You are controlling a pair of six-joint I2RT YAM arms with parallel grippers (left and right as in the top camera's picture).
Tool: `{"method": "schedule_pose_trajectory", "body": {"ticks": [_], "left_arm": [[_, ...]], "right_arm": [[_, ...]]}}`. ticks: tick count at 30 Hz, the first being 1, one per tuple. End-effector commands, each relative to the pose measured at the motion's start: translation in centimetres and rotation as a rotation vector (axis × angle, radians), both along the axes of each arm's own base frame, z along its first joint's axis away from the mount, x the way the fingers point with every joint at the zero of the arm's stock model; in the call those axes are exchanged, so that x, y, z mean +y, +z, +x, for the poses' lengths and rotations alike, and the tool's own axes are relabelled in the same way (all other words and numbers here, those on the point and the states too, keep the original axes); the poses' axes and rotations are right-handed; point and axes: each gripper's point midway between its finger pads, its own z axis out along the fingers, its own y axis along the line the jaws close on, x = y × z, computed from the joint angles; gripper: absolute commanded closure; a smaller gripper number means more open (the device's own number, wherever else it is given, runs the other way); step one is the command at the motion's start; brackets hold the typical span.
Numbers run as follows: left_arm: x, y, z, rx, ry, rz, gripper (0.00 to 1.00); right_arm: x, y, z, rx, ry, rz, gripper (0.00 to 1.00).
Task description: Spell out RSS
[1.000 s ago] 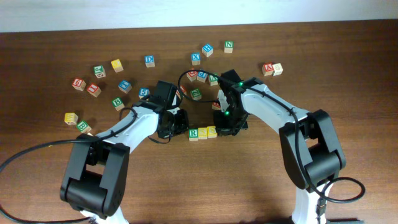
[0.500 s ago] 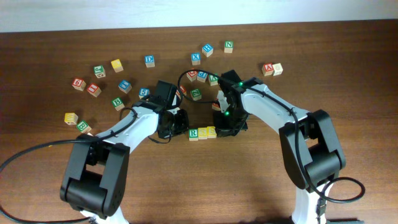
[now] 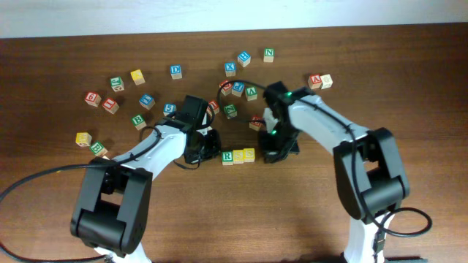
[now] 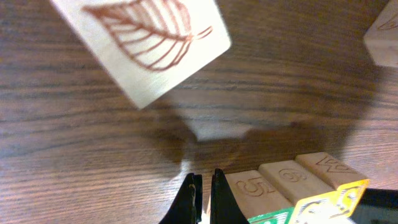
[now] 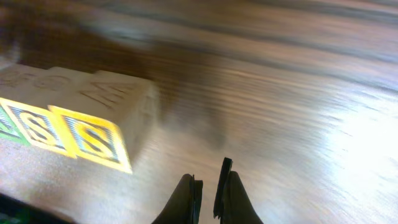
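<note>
A row of three blocks lies mid-table: a green R block [image 3: 227, 157], then two yellow S blocks [image 3: 238, 155] [image 3: 249, 154], touching side by side. My left gripper [image 3: 208, 146] is shut and empty, just left of the R block. In the left wrist view its jaws [image 4: 203, 194] rest next to the row's near block [image 4: 256, 194]. My right gripper [image 3: 276, 150] is shut and empty, a short gap right of the row. In the right wrist view its jaws [image 5: 208, 186] hover over bare wood, and the end S block [image 5: 96, 140] is up-left.
Loose letter blocks are scattered across the far half: a green one [image 3: 230, 110], a red one [image 3: 256, 123], a cluster [image 3: 238, 89], a pair at the right [image 3: 319, 80], and several at the left [image 3: 110, 105]. A pale leaf-carved block [image 4: 143, 50] lies ahead of the left jaws.
My right arm has moved right, away from the end S block, uncovering a red block behind it. The left arm and the row have not moved.
</note>
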Motion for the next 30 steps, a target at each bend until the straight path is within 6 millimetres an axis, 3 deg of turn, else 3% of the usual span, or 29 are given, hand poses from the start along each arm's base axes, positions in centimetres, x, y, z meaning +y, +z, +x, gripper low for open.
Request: {"method": "schedule_pose_trajectory", "body": {"ticks": [1, 3, 6, 9, 10, 12, 14, 16, 17, 18, 19, 20, 22, 25, 30], "left_arm": [[2.9, 2.6, 0.9, -0.088, 0.016, 0.077, 1.00], [4.5, 6.4, 0.9, -0.183, 0.002, 0.120, 1.00], [6.1, 12.5, -0.9, -0.325, -0.065, 0.177, 1.00], [7.1, 18.4, -4.2, -0.463, -0.103, 0.165, 1.00], [7.6, 20.5, -5.8, -0.520, -0.111, 0.159, 1.00], [8.6, 23.3, -8.9, -0.619, -0.120, 0.148, 1.00], [9.3, 23.8, -11.5, -0.683, -0.110, 0.134, 1.00], [10.1, 23.2, -14.1, -0.751, -0.098, 0.118, 1.00], [10.4, 23.0, -15.0, -0.781, -0.093, 0.112, 1.00], [10.6, 22.8, -15.5, -0.799, -0.090, 0.107, 0.99], [10.8, 22.9, -16.1, -0.832, -0.084, 0.100, 0.44], [10.8, 23.0, -16.3, -0.844, -0.082, 0.097, 0.01], [10.8, 23.0, -16.4, -0.845, -0.082, 0.096, 0.00], [10.8, 22.9, -16.3, -0.843, -0.083, 0.097, 0.01], [10.8, 22.9, -16.4, -0.843, -0.083, 0.097, 0.01]], "right_arm": [[-3.0, 2.7, 2.5, -0.037, -0.063, -0.022, 0.96], [-4.8, 5.2, 2.7, -0.070, -0.092, -0.053, 0.96], [-5.4, 11.1, 1.5, -0.187, -0.096, -0.035, 0.95], [-6.8, 18.6, -1.3, -0.407, -0.079, -0.072, 0.95], [-7.7, 21.9, -2.9, -0.521, -0.081, -0.080, 0.96], [-9.1, 26.1, -5.8, -0.676, -0.096, -0.083, 0.95], [-10.8, 29.1, -9.4, -0.797, -0.121, -0.076, 0.95], [-12.5, 31.4, -13.8, -0.910, -0.145, -0.052, 0.96], [-12.8, 31.8, -15.0, -0.941, -0.150, -0.041, 0.96], [-13.3, 32.4, -16.5, -0.984, -0.158, -0.025, 0.89], [-13.9, 33.3, -18.6, -1.060, -0.172, 0.004, 0.54], [-14.2, 33.7, -19.5, -1.094, -0.178, 0.016, 0.02], [-14.9, 34.5, -21.9, -1.188, -0.195, 0.051, 0.02], [-15.5, 35.0, -23.9, -1.260, -0.208, 0.079, 0.02], [-15.7, 35.0, -24.3, -1.277, -0.211, 0.086, 0.02]]}}
